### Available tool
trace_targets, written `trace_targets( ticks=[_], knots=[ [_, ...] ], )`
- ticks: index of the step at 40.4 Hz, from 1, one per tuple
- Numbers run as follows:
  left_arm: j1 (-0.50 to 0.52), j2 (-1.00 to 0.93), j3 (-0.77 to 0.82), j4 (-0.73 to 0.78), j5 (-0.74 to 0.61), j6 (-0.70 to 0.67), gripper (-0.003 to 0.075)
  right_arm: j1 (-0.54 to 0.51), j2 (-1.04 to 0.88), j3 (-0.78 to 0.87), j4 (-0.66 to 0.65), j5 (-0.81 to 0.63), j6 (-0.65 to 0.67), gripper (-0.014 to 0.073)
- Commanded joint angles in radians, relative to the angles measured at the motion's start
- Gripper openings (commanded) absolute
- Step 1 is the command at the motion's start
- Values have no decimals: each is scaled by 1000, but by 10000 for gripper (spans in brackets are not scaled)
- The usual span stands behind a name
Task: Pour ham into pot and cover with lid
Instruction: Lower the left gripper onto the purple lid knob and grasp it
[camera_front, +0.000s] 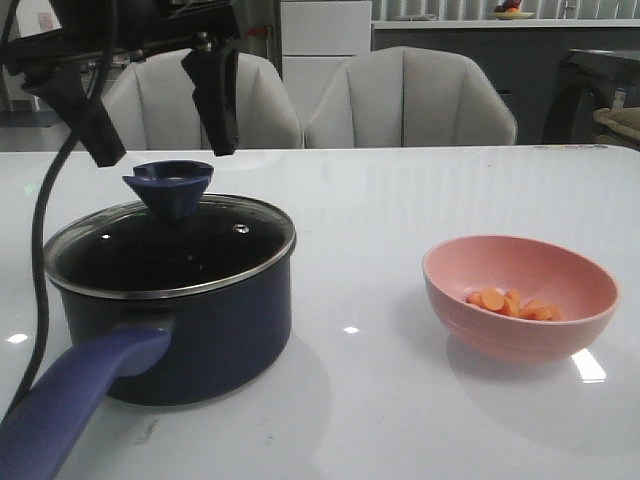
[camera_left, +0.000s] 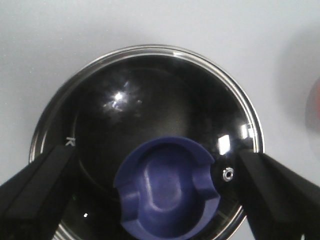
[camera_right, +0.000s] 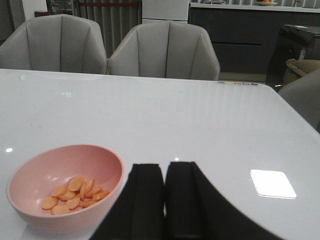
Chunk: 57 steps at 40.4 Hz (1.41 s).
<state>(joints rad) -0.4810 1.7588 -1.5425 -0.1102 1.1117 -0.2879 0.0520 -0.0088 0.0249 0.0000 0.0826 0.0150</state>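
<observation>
The navy pot stands at the table's left with its handle toward the front. The glass lid sits on it, blue knob up. My left gripper hangs open just above the knob, fingers either side and clear of it; the left wrist view shows the knob between the fingers. Orange ham slices lie in a pink bowl at the right. My right gripper is shut and empty, beside the bowl.
Two grey chairs stand behind the table's far edge. A black cable hangs down by the pot's left side. Bare white tabletop lies between pot and bowl.
</observation>
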Motion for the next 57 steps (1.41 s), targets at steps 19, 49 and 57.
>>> trace_targets(
  ticks=[19,49,57],
  knots=[
    [-50,49,-85,47,91,-104,668,-6,-20,12,-8,-83,1,162],
    [-41,102,-85,25,147,-120,501,-4,-20,12,-8,-83,1,162],
    [-41,112,-87,18,148,-120,501,-4,-20,12,-8,-83,1,162]
  ],
)
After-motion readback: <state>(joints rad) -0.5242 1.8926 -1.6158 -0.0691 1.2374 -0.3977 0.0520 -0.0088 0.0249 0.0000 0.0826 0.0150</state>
